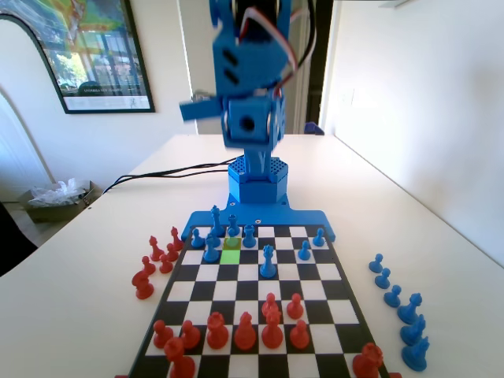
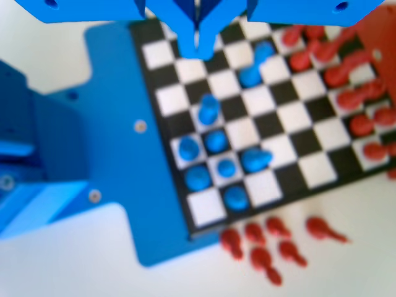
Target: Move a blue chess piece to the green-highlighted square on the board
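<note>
While our pincer [image 2: 199,38] hangs high above the glossy checkered board [image 1: 315,295], jaws pressed together on nothing, a ball-headed blue pawn [image 1: 233,228] stands just behind the lime-green square [image 1: 231,256].

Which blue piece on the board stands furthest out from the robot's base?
The blue piece right of the green-highlighted square in the fixed view; it stands alone a row nearer the camera than the other blue pieces.

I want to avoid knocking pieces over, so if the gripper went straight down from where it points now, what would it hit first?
Probably bare board: in the wrist view the gripper hangs high over squares near the blue base, with no piece right under it, though depth is unclear.
</note>
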`<move>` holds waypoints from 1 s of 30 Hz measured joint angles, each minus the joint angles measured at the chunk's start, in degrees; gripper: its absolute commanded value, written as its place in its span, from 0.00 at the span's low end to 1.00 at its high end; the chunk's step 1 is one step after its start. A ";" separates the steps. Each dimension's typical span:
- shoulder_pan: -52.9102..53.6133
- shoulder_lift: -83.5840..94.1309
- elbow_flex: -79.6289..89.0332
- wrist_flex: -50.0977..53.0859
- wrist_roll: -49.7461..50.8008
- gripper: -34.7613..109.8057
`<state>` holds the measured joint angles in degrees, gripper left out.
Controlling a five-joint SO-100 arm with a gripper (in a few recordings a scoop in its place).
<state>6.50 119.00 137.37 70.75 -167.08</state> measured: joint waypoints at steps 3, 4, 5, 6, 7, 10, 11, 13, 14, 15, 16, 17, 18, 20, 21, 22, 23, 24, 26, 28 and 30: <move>2.64 -2.99 0.00 -1.93 0.00 0.26; 3.69 -3.96 0.00 -2.72 0.00 0.26; 4.48 -4.57 0.00 -3.08 0.00 0.26; 5.45 -5.36 0.00 -3.43 0.00 0.26; 6.50 -5.98 0.00 -3.96 0.00 0.26; 9.23 -7.12 0.00 -6.42 0.00 0.27; 9.32 -7.73 0.18 -7.56 0.00 0.27; 9.14 -8.79 0.62 -10.11 0.00 0.27; 9.14 -9.23 1.05 -10.90 0.00 0.28; 9.32 -9.93 1.23 -11.69 0.00 0.28; 9.40 -10.63 1.67 -13.18 0.00 0.28; 9.14 -11.16 2.11 -14.06 0.00 0.29; 8.44 -11.87 2.72 -15.38 0.00 0.29; 7.47 -12.74 3.78 -18.02 0.00 0.29; 7.29 -13.18 4.57 -19.34 0.00 0.29; 7.21 -13.89 4.92 -19.60 0.00 0.29; 7.29 -14.15 5.54 -20.92 0.00 0.29; 7.12 -14.33 5.98 -21.88 0.00 0.29; 6.42 -14.33 7.47 -23.64 0.00 0.29; 6.15 -14.33 7.91 -23.82 0.00 0.29; 6.24 -14.33 7.91 -24.70 0.00 0.29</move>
<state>12.74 104.68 145.28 46.05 -167.08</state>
